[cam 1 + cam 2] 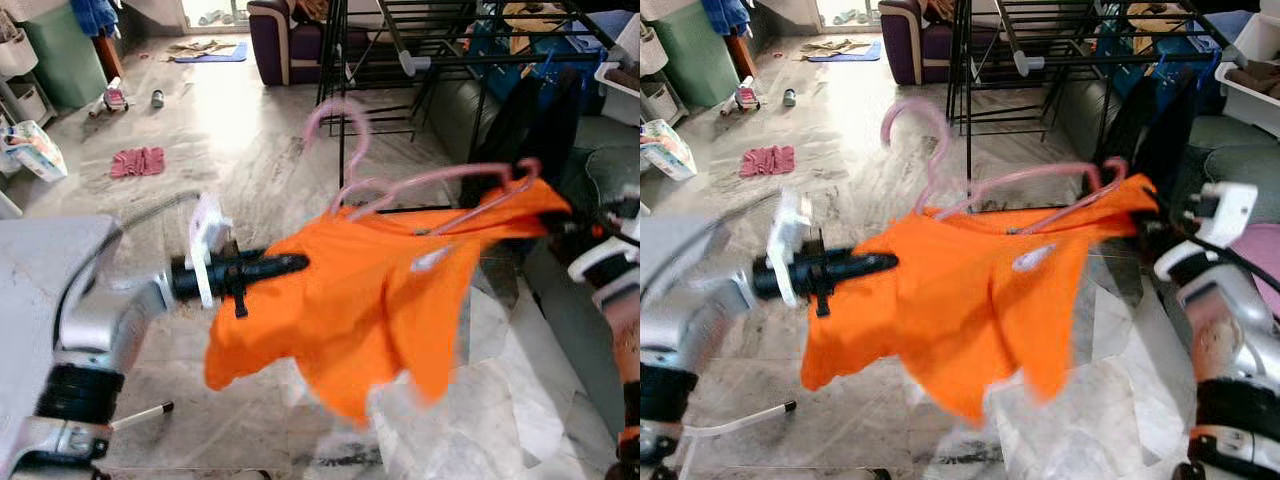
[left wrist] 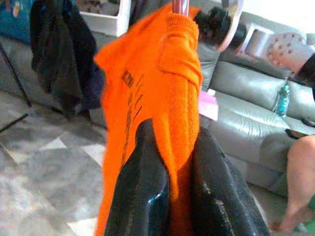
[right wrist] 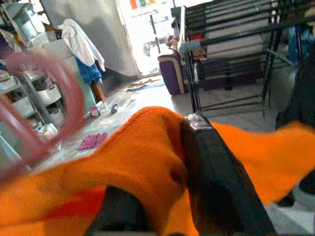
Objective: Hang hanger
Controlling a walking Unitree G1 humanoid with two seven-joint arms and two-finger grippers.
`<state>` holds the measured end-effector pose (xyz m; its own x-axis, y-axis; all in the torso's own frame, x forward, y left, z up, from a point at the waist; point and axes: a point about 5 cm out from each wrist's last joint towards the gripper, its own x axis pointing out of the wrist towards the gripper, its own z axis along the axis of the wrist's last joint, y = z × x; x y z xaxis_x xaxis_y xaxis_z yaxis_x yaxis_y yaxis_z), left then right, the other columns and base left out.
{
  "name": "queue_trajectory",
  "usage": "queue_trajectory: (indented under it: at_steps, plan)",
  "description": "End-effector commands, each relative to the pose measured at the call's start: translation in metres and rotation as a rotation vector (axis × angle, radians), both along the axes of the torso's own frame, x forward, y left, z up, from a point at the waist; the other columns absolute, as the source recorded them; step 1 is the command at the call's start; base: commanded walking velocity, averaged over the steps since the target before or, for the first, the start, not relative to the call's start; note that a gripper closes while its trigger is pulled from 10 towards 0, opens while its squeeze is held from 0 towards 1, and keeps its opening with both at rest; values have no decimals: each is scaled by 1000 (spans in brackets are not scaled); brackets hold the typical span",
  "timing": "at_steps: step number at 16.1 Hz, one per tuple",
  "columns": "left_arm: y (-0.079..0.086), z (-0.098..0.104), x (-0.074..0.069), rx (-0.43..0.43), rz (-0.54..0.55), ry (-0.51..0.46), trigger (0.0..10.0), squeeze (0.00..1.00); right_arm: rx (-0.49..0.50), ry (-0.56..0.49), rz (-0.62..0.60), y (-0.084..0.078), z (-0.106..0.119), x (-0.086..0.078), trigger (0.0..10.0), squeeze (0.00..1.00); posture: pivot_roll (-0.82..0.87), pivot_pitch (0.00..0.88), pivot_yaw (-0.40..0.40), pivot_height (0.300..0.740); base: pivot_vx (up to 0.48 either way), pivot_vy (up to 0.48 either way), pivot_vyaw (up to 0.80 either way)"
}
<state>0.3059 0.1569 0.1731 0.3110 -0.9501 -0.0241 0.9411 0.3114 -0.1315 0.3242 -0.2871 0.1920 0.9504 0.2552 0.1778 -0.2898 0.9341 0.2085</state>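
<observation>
An orange shirt (image 1: 370, 300) with a pink plastic hanger (image 1: 420, 190) only partly in it is held up in the air between my two arms. The hanger's hook (image 1: 340, 125) points up and slightly left. My left gripper (image 1: 290, 265) is shut on the shirt's left shoulder; in the left wrist view its black fingers (image 2: 142, 191) pinch orange cloth. At the shirt's right shoulder my right gripper (image 1: 1145, 225) is shut on the fabric, and its fingers (image 3: 216, 172) clamp orange cloth in the right wrist view. A black drying rack (image 1: 440, 50) stands beyond the shirt.
Dark clothes (image 1: 530, 120) hang on the rack's right side. A purple sofa (image 1: 290, 40) stands at the back, and a grey sofa (image 2: 256, 123) on the right has a person's leg (image 2: 300, 182) by it. A pink rag (image 1: 138, 161) lies on the marble floor. A white table (image 1: 40, 260) is close on my left.
</observation>
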Motion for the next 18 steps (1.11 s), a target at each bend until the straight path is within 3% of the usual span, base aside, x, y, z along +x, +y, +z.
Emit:
queue_trajectory:
  at_steps: [1, 9, 12, 15, 16, 17, 18]
  plan:
    - [5, 1, -1, 1, 12, -7, 0, 0, -9, -11, -48, -7, 4, 0, 0, 0, 7, 69, -38, 740, 0, 0, 0]
    - [2, -10, -24, 74, -165, 39, 0, 0, -49, 30, -150, -14, 0, 9, 0, 0, 5, 77, -38, 740, 0, 0, 0]
    - [3, -25, -27, 152, -181, 58, 0, 0, -53, 11, -166, -13, 4, 12, 0, 0, 8, 79, -36, 740, 0, 0, 0]
    - [3, -34, -21, 175, -122, 52, 0, 0, -68, 5, -145, -8, 5, 13, 0, 0, 6, 80, -35, 740, 0, 0, 0]
    - [4, -39, -11, 156, -13, 43, 0, 0, -85, 10, -139, -7, 3, 13, 0, 0, 1, 82, -35, 740, 0, 0, 0]
    - [5, -40, -7, 147, 26, 39, 0, 0, -90, 13, -138, -7, 2, 12, 0, 0, 1, 82, -35, 740, 0, 0, 0]
    - [8, -42, 4, 148, 158, -1, 0, 0, -99, 14, -143, -8, 0, 11, 0, 0, 0, 86, -36, 740, 0, 0, 0]
